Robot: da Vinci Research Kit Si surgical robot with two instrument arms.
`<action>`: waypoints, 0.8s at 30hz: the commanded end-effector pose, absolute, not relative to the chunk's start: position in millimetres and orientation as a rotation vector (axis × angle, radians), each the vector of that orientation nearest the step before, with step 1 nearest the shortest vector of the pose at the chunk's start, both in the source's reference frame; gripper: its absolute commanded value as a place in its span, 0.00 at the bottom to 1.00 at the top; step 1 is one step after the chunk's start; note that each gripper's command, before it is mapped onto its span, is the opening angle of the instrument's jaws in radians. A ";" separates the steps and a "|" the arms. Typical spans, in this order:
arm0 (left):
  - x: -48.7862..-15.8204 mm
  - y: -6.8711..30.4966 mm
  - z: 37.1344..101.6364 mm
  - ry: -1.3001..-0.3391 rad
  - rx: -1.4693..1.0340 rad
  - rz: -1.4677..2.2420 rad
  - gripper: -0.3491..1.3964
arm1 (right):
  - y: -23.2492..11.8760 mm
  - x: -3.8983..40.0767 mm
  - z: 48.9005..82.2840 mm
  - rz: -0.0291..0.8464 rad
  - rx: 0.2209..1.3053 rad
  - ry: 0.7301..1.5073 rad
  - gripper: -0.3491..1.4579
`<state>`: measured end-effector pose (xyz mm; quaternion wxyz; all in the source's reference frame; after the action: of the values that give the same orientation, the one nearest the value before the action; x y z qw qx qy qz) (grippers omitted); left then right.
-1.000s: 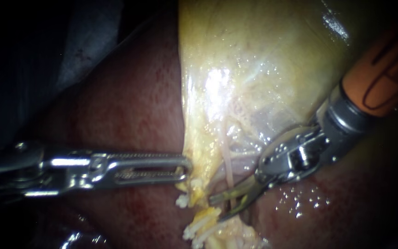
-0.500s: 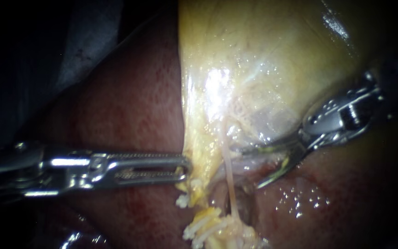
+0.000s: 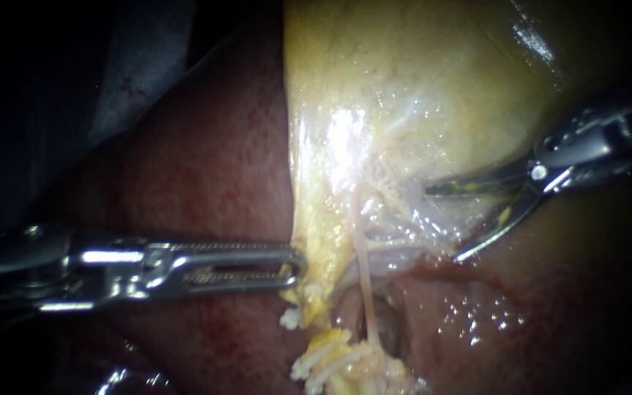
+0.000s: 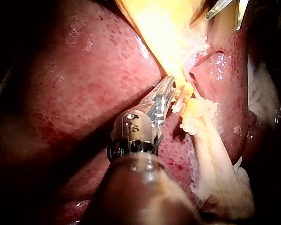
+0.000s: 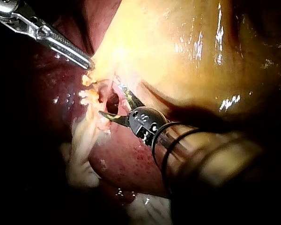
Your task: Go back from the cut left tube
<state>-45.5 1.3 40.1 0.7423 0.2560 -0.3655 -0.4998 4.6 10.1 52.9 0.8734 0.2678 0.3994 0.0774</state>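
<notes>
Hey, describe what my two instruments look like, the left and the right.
The left instrument is bright silver steel: long, straight, flat jaws with a slotted window and fine ridges, behind them a hinged linkage. The right instrument has two thin curved blades, steel smeared yellow, on a riveted hinge; its shaft is dark with black rings.

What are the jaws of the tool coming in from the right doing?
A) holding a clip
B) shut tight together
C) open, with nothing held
C: a clear gap shows between the jaws of the right instrument, and nothing is gripped in it.
</notes>
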 end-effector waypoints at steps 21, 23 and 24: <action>-47.5 4.5 39.0 -0.900 0.527 -1.112 0.00 | 10.2 3.9 52.6 0.165 0.558 0.835 0.66; -47.7 4.8 39.3 -0.910 0.524 -1.110 0.00 | 10.2 3.9 52.5 0.165 0.558 0.835 0.66; -47.8 5.0 39.4 -0.918 0.518 -1.108 0.00 | 10.2 3.9 52.5 0.165 0.558 0.835 0.66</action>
<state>-47.8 5.2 39.5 0.7211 0.2346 -0.4166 -0.5015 3.9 10.2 52.6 0.8732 0.2675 0.3998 0.0790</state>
